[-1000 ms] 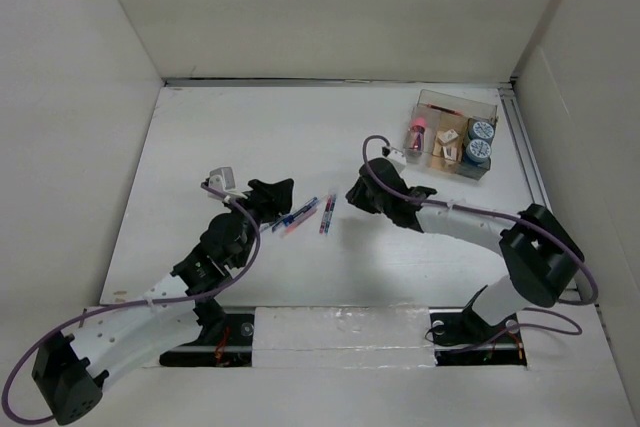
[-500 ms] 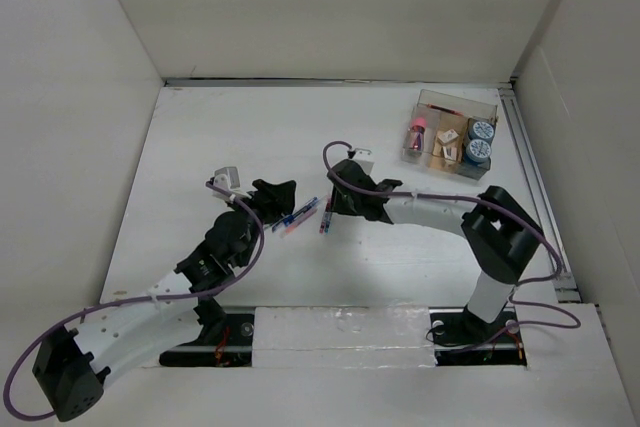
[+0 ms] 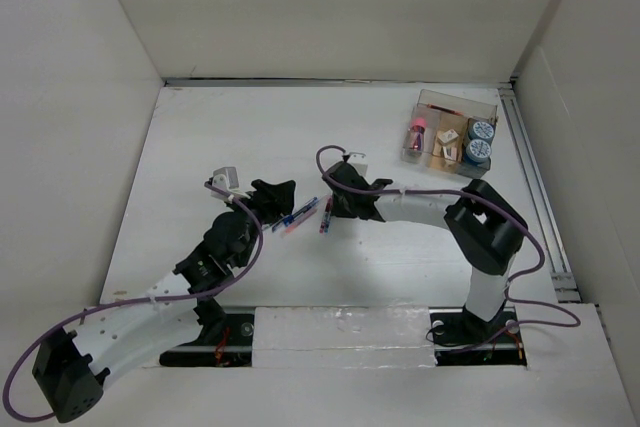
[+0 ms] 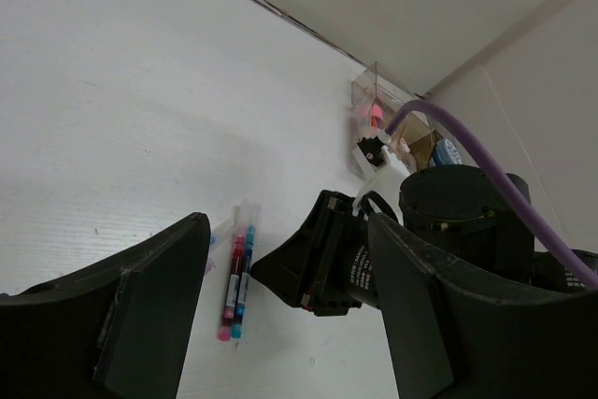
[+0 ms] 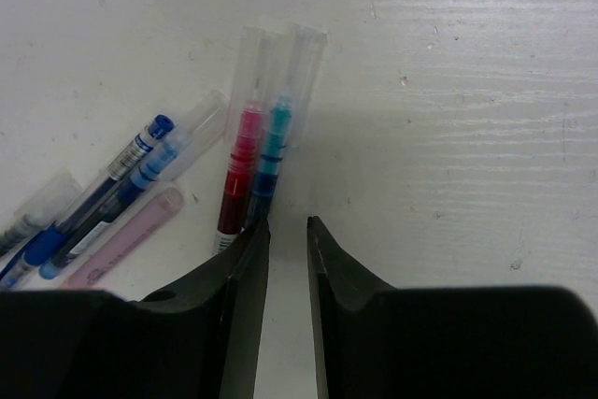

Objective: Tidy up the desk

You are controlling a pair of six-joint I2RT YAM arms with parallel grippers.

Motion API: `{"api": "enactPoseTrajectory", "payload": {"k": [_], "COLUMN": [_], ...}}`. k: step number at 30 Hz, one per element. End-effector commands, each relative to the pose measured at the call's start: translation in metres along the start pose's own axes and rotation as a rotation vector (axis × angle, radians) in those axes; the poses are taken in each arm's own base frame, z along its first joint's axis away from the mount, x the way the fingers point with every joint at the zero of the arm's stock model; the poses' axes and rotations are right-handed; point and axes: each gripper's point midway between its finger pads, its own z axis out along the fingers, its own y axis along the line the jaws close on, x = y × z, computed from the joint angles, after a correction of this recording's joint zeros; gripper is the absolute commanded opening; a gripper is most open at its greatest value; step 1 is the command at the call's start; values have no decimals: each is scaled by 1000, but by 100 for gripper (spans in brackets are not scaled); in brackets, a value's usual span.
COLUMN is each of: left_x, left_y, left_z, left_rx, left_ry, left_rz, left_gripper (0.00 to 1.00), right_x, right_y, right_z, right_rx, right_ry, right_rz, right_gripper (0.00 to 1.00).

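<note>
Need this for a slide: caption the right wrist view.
Right hand, narrowly open, beside red pen and teal pen on the desk.

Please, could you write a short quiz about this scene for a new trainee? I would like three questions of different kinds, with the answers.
1. True or false: the left gripper holds a pen.
2. Seen from the top camera, in which corner of the desk does the clear tray stand?
3. The right gripper has its fingertips nearest to: A) the red and teal pen pair; B) the clear tray; C) the left gripper.

Key: 1 false, it is open and empty; 2 the far right corner; 3 A.
</note>
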Motion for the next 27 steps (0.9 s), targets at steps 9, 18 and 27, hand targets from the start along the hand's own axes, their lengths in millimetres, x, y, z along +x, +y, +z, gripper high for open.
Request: {"api": "enactPoseTrajectory", "payload": {"k": [9, 18, 27], "left_x": [-8, -8, -15], "left_y": [-12, -13, -13], "left_z": [1, 1, -3], "left_rx": [32, 33, 37], "left_ry": [-17, -13, -32], "left_rz": [-9, -4, -11], "left_gripper": [65, 65, 65], "right_x": [-20, -25, -20], "right_y": [11, 24, 30], "right_z": [-7, -14, -5], "right_rx": [-33, -95, -89], "right_ry": [-50, -47, -31], "right_rz": [13, 12, -12], "right_gripper": [29, 29, 29]}}
